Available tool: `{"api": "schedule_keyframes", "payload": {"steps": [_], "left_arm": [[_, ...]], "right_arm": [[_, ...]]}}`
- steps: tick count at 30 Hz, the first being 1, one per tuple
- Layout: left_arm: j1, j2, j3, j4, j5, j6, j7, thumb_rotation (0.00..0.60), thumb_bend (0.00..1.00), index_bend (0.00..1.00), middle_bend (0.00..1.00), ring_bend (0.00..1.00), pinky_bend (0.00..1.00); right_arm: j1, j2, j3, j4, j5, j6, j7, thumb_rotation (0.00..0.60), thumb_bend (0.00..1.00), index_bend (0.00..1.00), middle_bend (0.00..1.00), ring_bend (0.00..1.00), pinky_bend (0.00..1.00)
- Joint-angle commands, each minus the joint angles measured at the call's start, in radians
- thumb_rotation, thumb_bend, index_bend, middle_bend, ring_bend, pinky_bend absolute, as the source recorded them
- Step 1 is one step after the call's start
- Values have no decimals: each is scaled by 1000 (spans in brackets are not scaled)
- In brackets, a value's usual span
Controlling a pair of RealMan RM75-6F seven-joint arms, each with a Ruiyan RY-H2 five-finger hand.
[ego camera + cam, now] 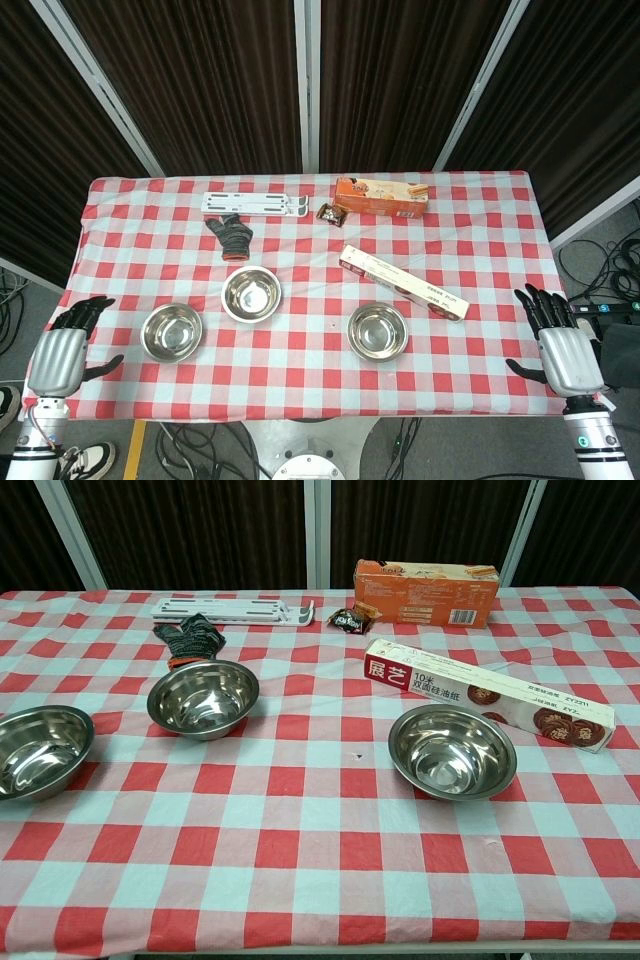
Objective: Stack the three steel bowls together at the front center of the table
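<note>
Bowls apart near front edge: left bowl [172,332], middle bowl [250,294], right bowl [378,332]; left hand [62,352], right hand [560,345] spread, empty, off table; risk: slick rims slipping, paper box [404,282] nudged.

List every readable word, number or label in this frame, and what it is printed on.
"展艺" in white on the red end of the long white cardboard box.
Smaller lettering along that box: too blurred to read.
Orange rectangular snack box: print and barcode panel too small.
Small dark wrapper: unreadable.
</note>
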Motion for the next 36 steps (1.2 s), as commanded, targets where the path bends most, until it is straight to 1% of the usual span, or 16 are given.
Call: {"api": "schedule_keyframes", "payload": {"steps": [1,7,12,19,22,25,29,32,36], "left_arm": [[-1,0,0,3,0,0,-4,600,122,241,288,201,283],[-2,-4,2,4,3,-1,-3,600,122,241,288,201,283],[-15,0,-2,-4,11,-11,10,600,122,240,288,201,283],[-26,-18,18,-7,39,-26,47,600,122,240,288,203,304],[-36,-30,23,-19,44,-42,73,600,123,241,291,221,313],[-55,-37,30,-70,59,-71,118,600,122,242,294,224,319],[-89,-51,35,-164,67,-122,258,600,123,242,300,224,327],[-109,-75,29,-227,40,-160,344,600,123,242,300,235,343],[-141,-122,13,-269,-15,-207,456,600,122,242,302,253,362]], "right_arm": [[-1,0,-2,1,-2,-1,0,600,42,0,0,0,0],[3,2,-3,-5,1,-11,-7,600,42,0,0,0,0],[7,5,9,-20,6,-5,-5,600,42,0,0,0,0],[17,22,23,-48,16,-9,-6,600,42,0,0,0,0],[24,27,33,-52,25,-14,1,600,42,0,0,0,0],[31,31,45,-57,43,-22,9,600,42,0,0,0,0],[36,35,54,-54,64,-31,17,600,42,0,0,0,0],[41,44,59,-53,76,-39,19,600,42,0,0,0,0],[51,50,71,-60,88,-45,17,600,42,0,0,0,0]]}}
